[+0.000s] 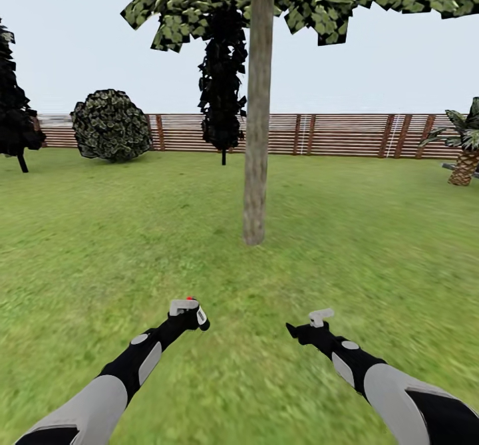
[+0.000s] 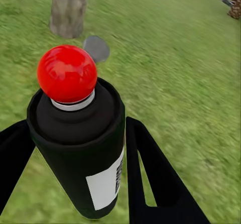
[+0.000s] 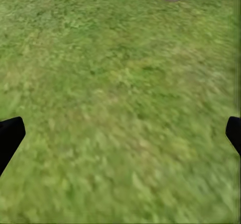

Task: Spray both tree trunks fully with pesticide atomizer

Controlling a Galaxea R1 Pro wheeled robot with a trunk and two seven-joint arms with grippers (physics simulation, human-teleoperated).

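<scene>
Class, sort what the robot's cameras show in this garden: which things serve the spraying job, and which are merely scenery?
Job:
- pesticide atomizer, held in left gripper
- tree trunk

Scenery:
- round shrub
- dark conifer
- palm
- fence
- right gripper, open and holding nothing

Arms grey w/ black joints – black grippers [image 1: 189, 315].
</scene>
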